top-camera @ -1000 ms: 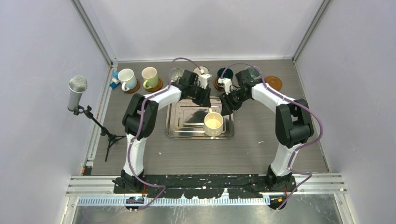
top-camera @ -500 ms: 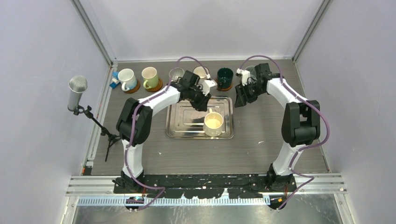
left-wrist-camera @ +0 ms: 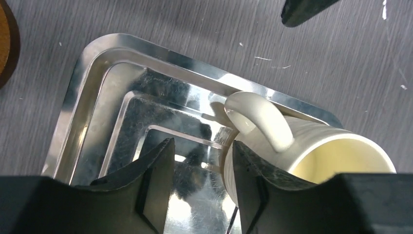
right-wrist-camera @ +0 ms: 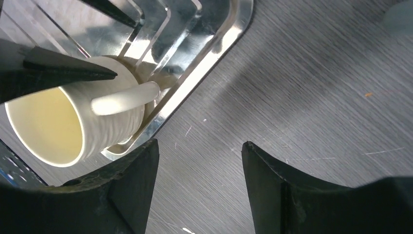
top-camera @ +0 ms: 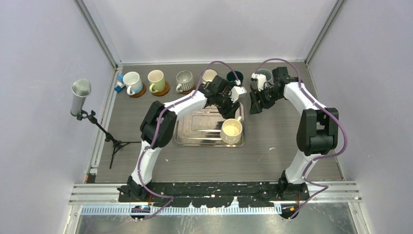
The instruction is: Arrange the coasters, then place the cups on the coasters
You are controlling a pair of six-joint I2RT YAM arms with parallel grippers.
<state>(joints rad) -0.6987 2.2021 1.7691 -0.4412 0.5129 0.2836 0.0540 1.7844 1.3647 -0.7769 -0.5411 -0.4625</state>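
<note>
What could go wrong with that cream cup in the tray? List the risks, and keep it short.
1. The left end effector is open over bare tray, with one finger against the cream cup. Closing there would likely shove the cup rather than grip it.
2. The cup stands in the tray's corner, its handle toward the rim, so a push might tip it.
3. The right end effector hangs open close by, and the two could collide.
</note>
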